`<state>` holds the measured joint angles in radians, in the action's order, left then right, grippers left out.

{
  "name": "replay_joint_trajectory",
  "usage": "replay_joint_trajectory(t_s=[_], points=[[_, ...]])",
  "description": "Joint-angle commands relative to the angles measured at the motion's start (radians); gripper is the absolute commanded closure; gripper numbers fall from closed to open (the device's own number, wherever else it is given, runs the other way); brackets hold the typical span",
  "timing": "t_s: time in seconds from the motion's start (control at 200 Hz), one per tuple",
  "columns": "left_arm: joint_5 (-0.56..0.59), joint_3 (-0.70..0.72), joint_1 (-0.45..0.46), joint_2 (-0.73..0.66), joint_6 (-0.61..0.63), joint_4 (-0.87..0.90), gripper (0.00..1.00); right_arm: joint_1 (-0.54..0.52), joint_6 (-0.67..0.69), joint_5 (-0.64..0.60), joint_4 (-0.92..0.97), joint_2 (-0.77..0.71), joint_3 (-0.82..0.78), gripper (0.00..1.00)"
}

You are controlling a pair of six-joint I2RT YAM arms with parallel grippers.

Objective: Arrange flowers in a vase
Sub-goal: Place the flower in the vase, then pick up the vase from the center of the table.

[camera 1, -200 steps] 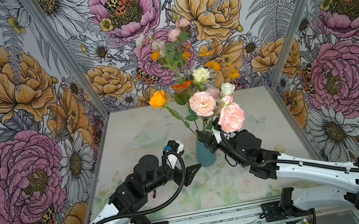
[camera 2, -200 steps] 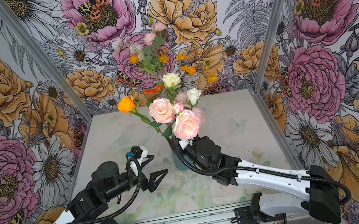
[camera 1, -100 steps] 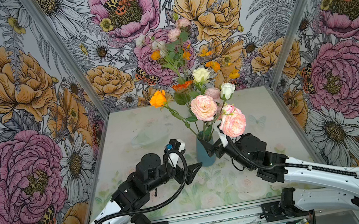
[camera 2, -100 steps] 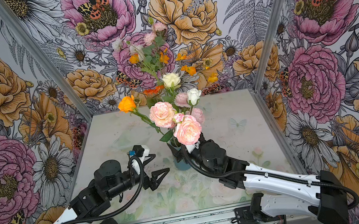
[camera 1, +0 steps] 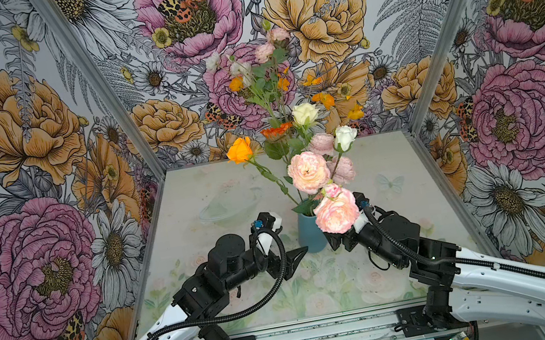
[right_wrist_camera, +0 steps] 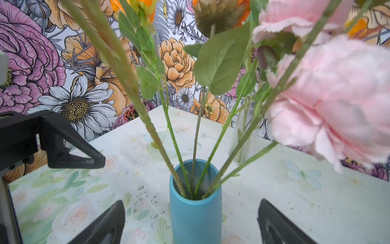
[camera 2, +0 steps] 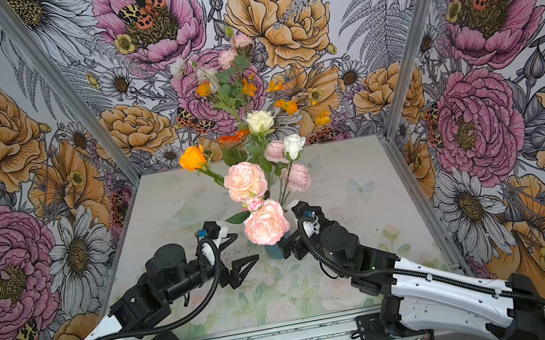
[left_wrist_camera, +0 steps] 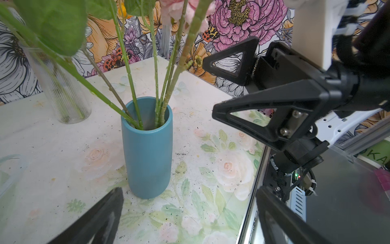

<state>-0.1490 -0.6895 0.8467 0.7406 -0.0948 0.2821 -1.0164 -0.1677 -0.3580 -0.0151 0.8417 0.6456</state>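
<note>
Flowers (camera 1: 309, 177) stand in the blue vase (camera 1: 310, 234). The left gripper (camera 2: 247, 245) and right gripper (left_wrist_camera: 209, 87) flank the vase, both spread and empty (a pink bloom (camera 1: 336, 214) leans over the right). Backing away from the vase low and straight looks safest, clear of the stems.

Both arms reach inward; left hand (camera 2: 244, 247) and right hand (left_wrist_camera: 209, 86) face each other, jaws spread wide, empty
</note>
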Motion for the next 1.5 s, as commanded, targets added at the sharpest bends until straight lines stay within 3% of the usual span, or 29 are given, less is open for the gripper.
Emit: replay_joint_trajectory(t_s=[0.0,0.1,0.26,0.47,0.585,0.841,0.991,1.491], points=[[0.073,0.036,-0.008,0.0,0.019,-0.089,0.01,-0.012,-0.101,0.008,0.111,-0.029,-0.022,0.01],[0.117,0.103,-0.006,-0.011,0.023,-0.194,0.01,-0.017,-0.214,0.002,0.159,-0.058,-0.059,0.01],[0.107,0.296,-0.001,-0.002,0.058,-0.548,0.01,-0.017,-0.364,-0.089,0.349,-0.111,-0.067,0.01],[0.146,0.319,0.023,0.153,0.166,-0.707,0.01,0.018,-0.38,-0.027,0.366,-0.198,-0.107,0.0],[0.148,0.369,0.012,0.251,0.164,-0.931,0.01,0.046,-0.365,0.012,0.36,-0.208,-0.114,0.01],[0.115,0.329,-0.01,0.511,0.144,-1.181,0.01,0.07,-0.327,0.042,0.36,-0.264,-0.123,0.0],[0.136,0.289,-0.018,0.576,0.148,-1.188,0.01,0.086,-0.31,0.042,0.353,-0.253,-0.12,0.01],[-0.025,0.198,-0.076,0.804,0.072,-1.353,0.01,0.152,-0.23,0.172,0.25,-0.155,-0.087,0.0]])
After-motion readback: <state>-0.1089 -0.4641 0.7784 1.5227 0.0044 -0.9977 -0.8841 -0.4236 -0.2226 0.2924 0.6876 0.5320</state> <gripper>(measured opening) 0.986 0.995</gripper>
